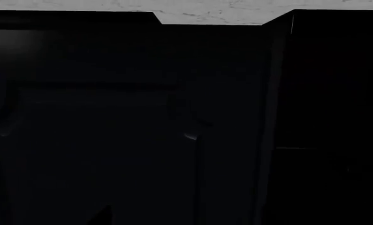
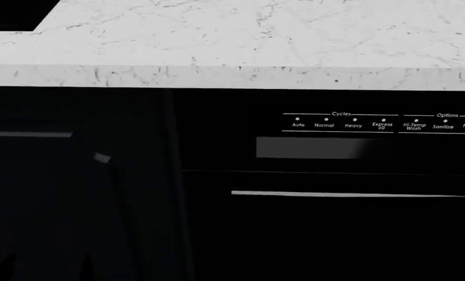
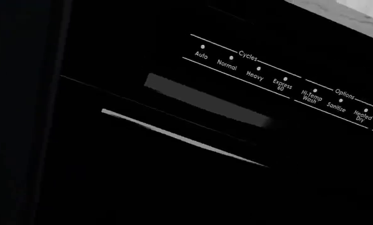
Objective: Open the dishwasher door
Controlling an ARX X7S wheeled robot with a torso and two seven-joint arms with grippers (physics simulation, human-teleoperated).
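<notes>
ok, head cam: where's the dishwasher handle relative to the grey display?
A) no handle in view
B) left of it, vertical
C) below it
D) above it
C: the handle is a thin horizontal silver bar running across the door, beneath the display, which sits under the Cycles labels.

A white marble countertop [image 2: 240,41] with grey veins overhangs glossy black cabinet fronts [image 2: 68,193] in dim light.
</notes>
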